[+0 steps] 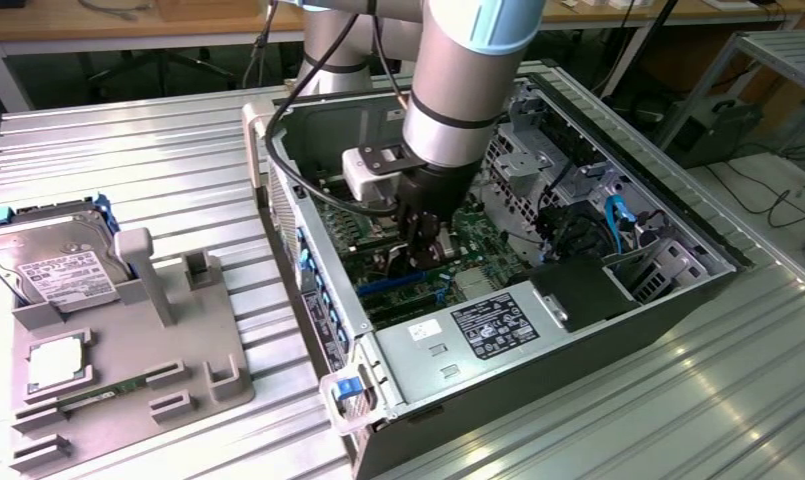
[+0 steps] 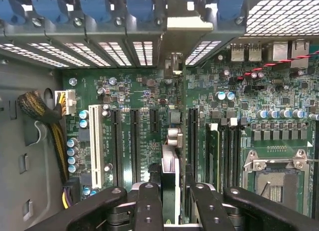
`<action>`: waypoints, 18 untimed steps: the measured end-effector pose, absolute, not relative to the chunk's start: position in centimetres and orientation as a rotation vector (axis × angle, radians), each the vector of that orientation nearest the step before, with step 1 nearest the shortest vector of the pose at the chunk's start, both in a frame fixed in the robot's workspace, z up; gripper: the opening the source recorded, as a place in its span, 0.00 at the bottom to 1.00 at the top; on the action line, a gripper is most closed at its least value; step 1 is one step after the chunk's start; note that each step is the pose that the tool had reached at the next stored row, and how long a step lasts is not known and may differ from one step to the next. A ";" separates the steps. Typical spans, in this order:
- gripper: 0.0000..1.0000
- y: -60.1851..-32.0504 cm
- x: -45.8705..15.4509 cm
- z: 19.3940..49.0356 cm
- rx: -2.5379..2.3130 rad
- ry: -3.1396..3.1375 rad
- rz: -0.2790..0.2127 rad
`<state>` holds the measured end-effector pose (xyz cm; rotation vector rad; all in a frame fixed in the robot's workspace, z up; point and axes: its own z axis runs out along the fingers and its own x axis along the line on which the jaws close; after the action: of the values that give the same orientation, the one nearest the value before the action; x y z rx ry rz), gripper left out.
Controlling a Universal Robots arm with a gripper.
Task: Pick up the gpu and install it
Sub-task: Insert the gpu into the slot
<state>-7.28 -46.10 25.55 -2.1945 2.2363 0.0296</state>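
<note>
My gripper (image 1: 421, 248) reaches down into the open computer case (image 1: 309, 290), just above the green motherboard (image 1: 476, 262). It is shut on the gpu (image 1: 413, 264), a thin dark card held edge-on. In the wrist view the gpu (image 2: 170, 167) runs away from the black fingers (image 2: 149, 201) towards the rear slot openings. Its silvery bracket (image 2: 187, 22) sits at the case's back wall. The card lies along the motherboard (image 2: 149, 91) between two long black expansion slots (image 2: 135, 141). How deep it sits in a slot I cannot tell. The gripper (image 2: 173, 193) clamps the card's near end.
A grey fixture tray (image 1: 195, 360) at the exterior view's left holds the silver hard drive (image 1: 58, 272), a processor (image 1: 55, 360) and a green memory stick (image 1: 105, 390). Inside the case are the power supply (image 1: 493, 325), a white slot (image 2: 95, 146), a processor socket (image 2: 274, 183) and cables (image 2: 45, 114).
</note>
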 end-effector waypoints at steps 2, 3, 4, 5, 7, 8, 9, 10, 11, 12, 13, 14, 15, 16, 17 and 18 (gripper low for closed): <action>0.27 -46.1 -7.4 25.5 -2.195 2.237 0.030; 0.27 -46.1 -7.4 25.5 -2.195 2.237 0.030; 0.27 -46.1 -7.5 25.4 -2.195 2.236 0.030; 0.27 -46.1 -7.5 25.3 -2.195 2.237 0.030; 0.27 -46.1 -7.6 25.2 -2.195 2.237 0.030; 0.27 -46.1 -7.6 25.1 -2.195 2.236 0.030; 0.27 -46.1 -7.6 25.0 -2.195 2.236 0.030; 0.27 -46.1 -7.6 25.1 -2.195 2.236 0.030; 0.27 -46.1 -7.6 25.0 -2.194 2.236 0.029; 0.27 -46.1 -7.6 25.0 -2.193 2.235 0.026; 0.27 -46.0 -7.6 25.0 -2.192 2.234 0.024; 0.27 -46.0 -7.6 25.0 -2.191 2.233 0.022; 0.27 -46.0 -7.6 25.0 -2.191 2.233 0.022; 0.27 -46.0 -7.6 25.0 -2.191 2.233 0.022; 0.27 -46.0 -7.7 25.0 -2.191 2.232 0.023; 0.27 -46.0 -7.7 25.0 -2.191 2.232 0.024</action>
<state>-7.67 -46.03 24.99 -2.1907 2.2322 0.0236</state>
